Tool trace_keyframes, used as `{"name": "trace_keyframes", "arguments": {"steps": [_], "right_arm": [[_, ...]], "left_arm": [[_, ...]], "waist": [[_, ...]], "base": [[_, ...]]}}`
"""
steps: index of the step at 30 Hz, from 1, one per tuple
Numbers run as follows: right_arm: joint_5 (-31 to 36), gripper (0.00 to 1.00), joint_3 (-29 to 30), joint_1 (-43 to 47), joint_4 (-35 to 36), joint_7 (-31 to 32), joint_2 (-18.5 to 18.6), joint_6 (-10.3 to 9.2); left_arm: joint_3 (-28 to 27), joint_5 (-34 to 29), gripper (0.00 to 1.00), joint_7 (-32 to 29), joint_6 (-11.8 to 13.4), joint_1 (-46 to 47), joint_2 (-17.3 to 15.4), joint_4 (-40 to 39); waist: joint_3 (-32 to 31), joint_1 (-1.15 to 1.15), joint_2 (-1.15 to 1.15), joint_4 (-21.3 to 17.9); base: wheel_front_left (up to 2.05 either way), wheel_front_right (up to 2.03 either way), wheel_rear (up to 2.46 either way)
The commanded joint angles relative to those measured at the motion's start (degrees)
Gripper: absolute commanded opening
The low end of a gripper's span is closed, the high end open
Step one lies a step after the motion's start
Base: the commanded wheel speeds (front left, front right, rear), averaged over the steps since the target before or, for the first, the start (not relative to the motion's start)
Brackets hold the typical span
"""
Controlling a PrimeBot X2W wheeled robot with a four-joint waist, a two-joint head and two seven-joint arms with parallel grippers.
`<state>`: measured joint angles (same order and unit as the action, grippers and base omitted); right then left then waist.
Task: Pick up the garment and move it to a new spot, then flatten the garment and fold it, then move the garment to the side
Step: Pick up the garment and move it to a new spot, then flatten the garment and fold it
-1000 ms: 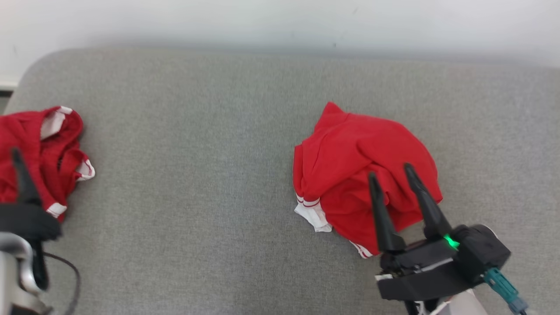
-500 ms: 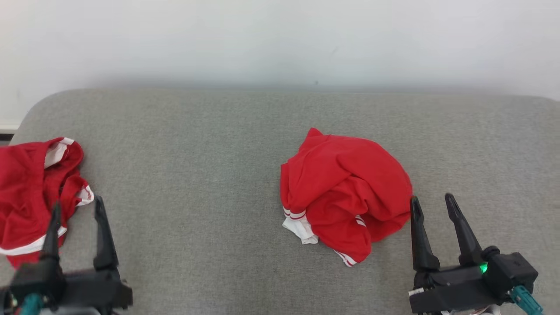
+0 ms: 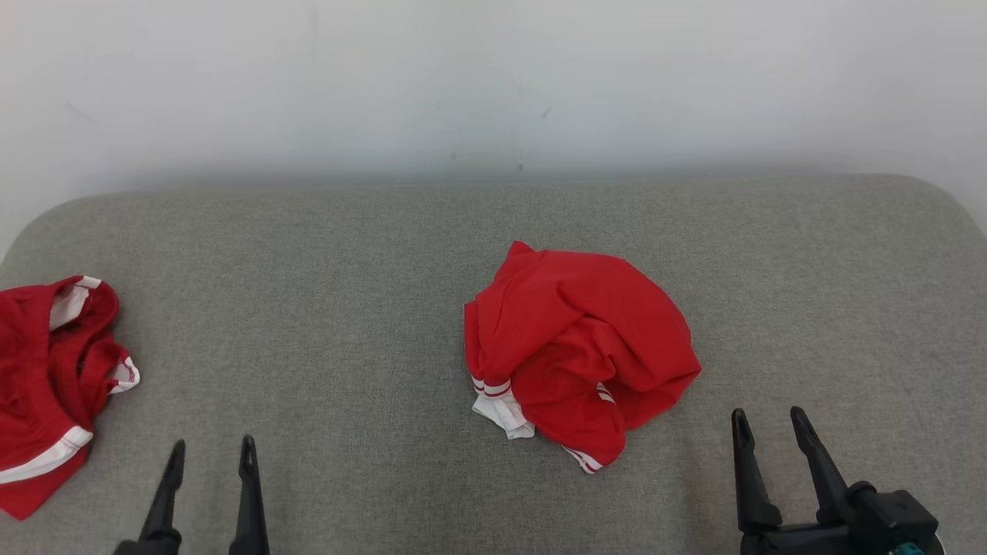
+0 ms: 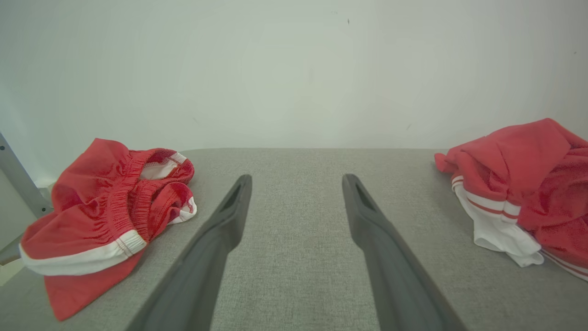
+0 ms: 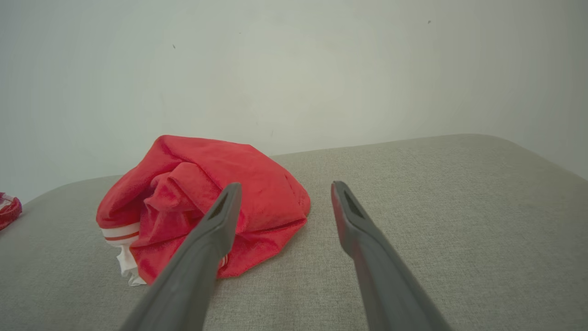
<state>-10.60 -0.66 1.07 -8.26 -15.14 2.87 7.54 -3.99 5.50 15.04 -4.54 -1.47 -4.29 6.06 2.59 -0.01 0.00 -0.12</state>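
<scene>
A crumpled red garment (image 3: pixel 578 354) with white striped cuffs lies in a heap at the middle of the grey padded surface (image 3: pixel 331 308). It also shows at the right of the left wrist view (image 4: pixel 528 184) and left of centre in the right wrist view (image 5: pixel 193 174). My right gripper (image 3: pixel 769 416) stands open at the lower right, apart from the heap, nothing between its fingers (image 5: pixel 286 185). My left gripper (image 3: pixel 213 447) is open over bare surface at the lower left (image 4: pixel 297 179).
A second red garment (image 3: pixel 46 378) with white trim and an elastic waistband lies at the surface's left edge (image 4: pixel 105 211). A pale wall (image 3: pixel 493 77) runs behind the surface. The surface's corners are rounded at far left and far right.
The head camera has tilted up. My right gripper has drawn back from over the central heap to its near right. My left gripper has moved off the left garment onto bare surface.
</scene>
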Motion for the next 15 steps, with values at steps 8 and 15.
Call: {"name": "trace_keyframes", "arguments": {"steps": [8, 15], "right_arm": [[0.21, 1.0, -0.85, 1.96, -1.97, -0.14, 0.02, -0.1], [0.2, 1.0, -1.47, 2.09, -2.74, -0.14, 0.03, -0.1]], "left_arm": [[-0.03, -1.29, 1.0, 0.07, -1.01, -3.11, 0.81, 1.74], [-0.97, -0.82, 1.0, 0.07, -1.37, -4.29, 1.19, 1.08]], "waist": [[-0.94, 0.01, 0.0, -0.55], [-1.23, 0.01, 0.0, -2.1]], "base": [[0.0, 0.0, 0.0], [0.0, 0.0, 0.0]]}}
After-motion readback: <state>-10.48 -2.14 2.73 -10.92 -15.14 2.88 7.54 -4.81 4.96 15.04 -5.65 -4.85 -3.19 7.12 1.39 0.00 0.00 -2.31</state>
